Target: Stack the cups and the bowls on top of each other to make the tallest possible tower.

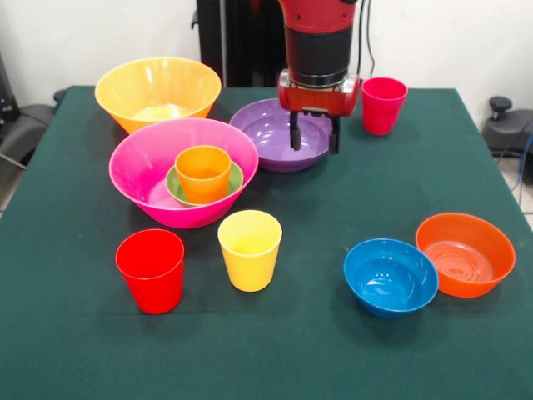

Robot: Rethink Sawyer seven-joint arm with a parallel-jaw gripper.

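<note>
A: Where is the gripper [314, 136]?

B: Hanging just in front of the wide purple bowl [281, 134] at the far middle of the table [75, 333], its two dark fingers apart and holding nothing.

A: And the tower?

B: The big hot-pink bowl [183, 171] sits left of centre, with the small green bowl [203, 185] inside it and the orange cup [202, 172] upright in that. The big orange-yellow bowl [158, 92] stands just behind it, near the far left corner.

A: Any open room?

B: Bare cloth along the near edge and through the middle right. The red cup [151, 270] and yellow cup [250, 249] stand near-left, close together. The blue bowl [391, 277] and medium orange bowl [465, 254] touch at near right. The crimson-pink cup [383, 105] stands by the far edge.
</note>
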